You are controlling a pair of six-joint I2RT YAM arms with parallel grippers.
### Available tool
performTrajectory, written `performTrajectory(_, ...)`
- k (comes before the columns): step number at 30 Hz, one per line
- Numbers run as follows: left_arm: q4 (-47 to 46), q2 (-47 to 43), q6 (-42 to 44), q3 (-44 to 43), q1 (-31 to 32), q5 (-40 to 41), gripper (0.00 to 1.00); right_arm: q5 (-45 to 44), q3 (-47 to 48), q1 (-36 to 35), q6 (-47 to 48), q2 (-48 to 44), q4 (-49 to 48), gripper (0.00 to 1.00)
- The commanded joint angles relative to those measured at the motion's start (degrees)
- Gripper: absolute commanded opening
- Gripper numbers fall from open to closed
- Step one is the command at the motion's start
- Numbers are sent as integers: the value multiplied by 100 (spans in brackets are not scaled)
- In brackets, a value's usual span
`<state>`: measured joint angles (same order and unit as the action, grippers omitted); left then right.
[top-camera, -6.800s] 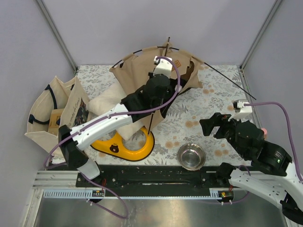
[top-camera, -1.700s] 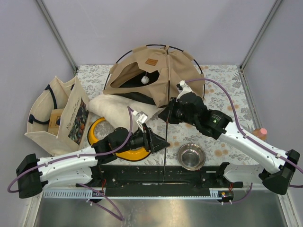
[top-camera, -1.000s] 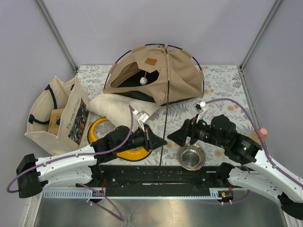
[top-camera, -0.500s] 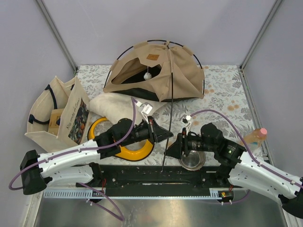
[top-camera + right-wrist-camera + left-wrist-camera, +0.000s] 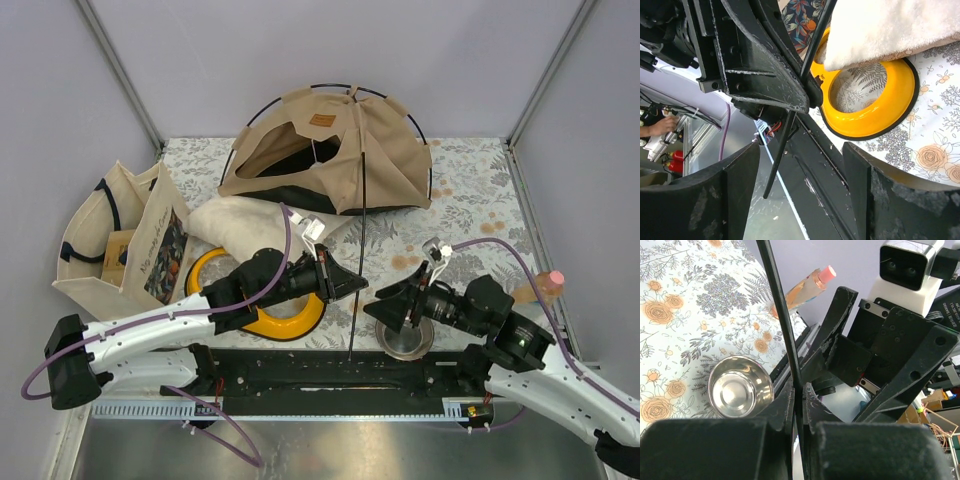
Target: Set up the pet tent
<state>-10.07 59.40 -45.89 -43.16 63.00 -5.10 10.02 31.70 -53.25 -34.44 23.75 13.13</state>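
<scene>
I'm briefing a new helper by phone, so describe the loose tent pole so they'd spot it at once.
Start at the tan pet tent at the back of the table. A thin black pole runs straight from its front toward the near edge, pinched in the left hand. Unlike the tent's other poles, which bow around the canvas, it is straight.

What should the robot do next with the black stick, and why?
Probably ease the right gripper forward until the pole sits between its open jaws. The left gripper alone pinches the pole, whose near end sticks out free of the pet tent; a second hold might help steer it.
</scene>
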Motion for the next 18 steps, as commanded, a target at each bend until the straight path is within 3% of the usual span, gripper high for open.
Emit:
performTrajectory(1, -514, -7, 309, -272, -7, 80, 0, 315, 240, -53, 95, 393, -231, 76)
performTrajectory(7, -575, 19, 274, -272, -7, 9, 0, 597, -67, -53, -256, 973, -1222, 65)
performTrajectory(14, -549, 20, 247, -246, -7, 18, 0, 677, -173, -53, -582, 1264, -1805, 43)
performTrajectory(18, -488, -16, 291, -272, -7, 44, 0, 694, -165, -53, -661, 1238, -1752, 9)
